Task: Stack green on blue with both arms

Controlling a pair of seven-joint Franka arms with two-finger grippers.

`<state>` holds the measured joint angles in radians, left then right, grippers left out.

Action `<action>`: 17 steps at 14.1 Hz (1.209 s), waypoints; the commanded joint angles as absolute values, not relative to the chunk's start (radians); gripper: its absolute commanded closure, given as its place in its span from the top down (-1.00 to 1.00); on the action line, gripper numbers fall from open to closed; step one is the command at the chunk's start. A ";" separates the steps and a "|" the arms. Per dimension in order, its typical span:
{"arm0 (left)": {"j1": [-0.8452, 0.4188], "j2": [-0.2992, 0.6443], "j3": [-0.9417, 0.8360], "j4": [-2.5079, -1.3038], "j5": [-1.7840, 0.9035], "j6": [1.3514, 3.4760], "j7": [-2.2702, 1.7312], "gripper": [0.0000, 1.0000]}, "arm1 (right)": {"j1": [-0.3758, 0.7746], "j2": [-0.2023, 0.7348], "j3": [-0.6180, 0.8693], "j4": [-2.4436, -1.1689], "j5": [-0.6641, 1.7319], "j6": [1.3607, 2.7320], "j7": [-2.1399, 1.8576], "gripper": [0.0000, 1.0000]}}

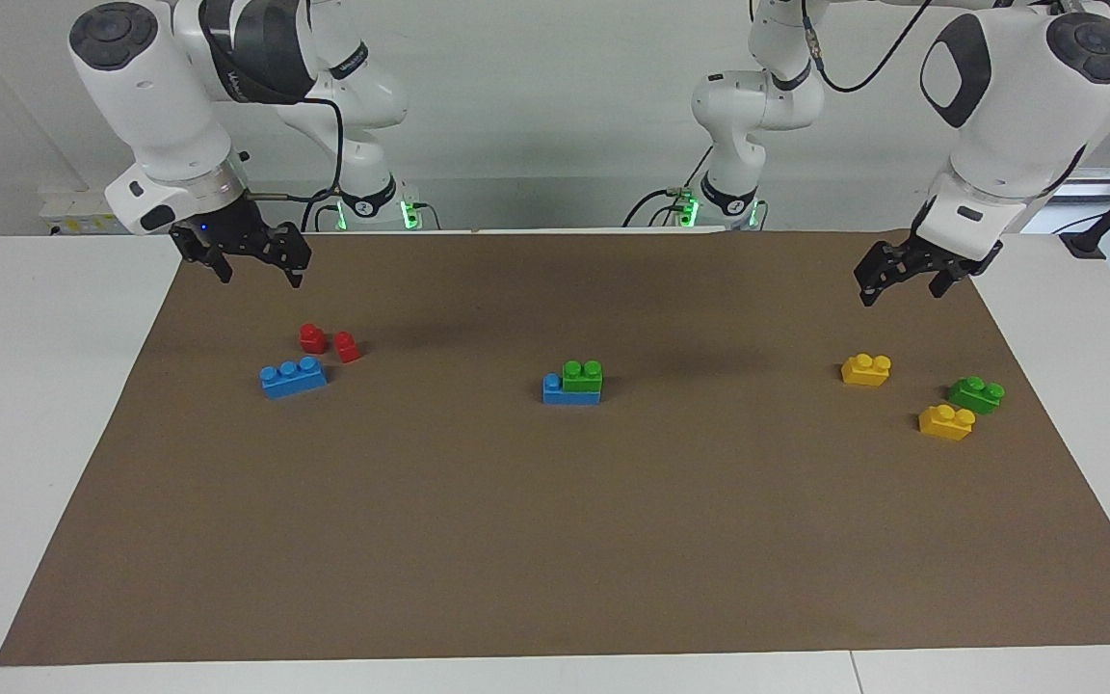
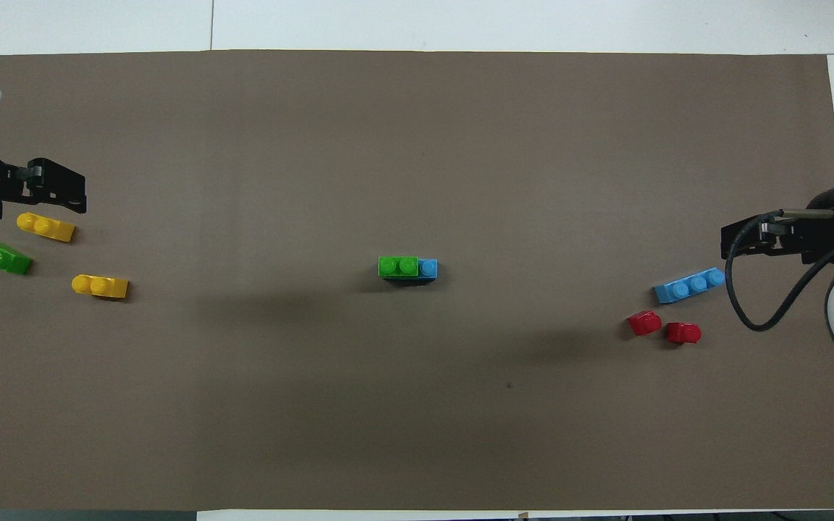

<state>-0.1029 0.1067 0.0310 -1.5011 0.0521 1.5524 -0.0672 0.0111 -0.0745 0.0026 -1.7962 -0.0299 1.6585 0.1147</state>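
Green brick (image 1: 582, 375) is seen stacked on blue brick (image 1: 569, 389), frame ctr. Left gripper (image 1: 911, 271), upper right, and right gripper (image 1: 249, 253), upper left, are raised, fingers spread, nothing held.

So the setup is a white table (image 1: 25, 405) with a big sheet of brown paper (image 1: 555, 540) laid over most of it, leaving white strips bare along the edges and at both ends. You can spot seams in the tabletop (image 2: 212, 25), so it's probably a few panels pushed together. The wall (image 1: 536, 106) is plain and pale, nothing hanging on it. A small white box (image 1: 83, 207), maybe a power strip, sits at the table's edge by the wall. Lighting is soft and even, with faint blurry shadows on the paper.
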 commanded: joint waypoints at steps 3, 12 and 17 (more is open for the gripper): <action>-0.110 0.064 0.029 -1.508 0.034 1.535 -0.043 1.00 | -0.006 -0.063 0.014 -1.779 -0.044 1.672 0.091 1.00; -0.107 0.055 0.020 -1.511 0.000 1.543 -0.041 1.00 | -0.006 -0.064 0.015 -1.782 -0.031 1.677 0.063 1.00; -0.104 0.049 0.020 -1.516 -0.002 1.543 -0.041 1.00 | -0.006 -0.064 0.014 -1.782 -0.008 1.677 0.069 1.00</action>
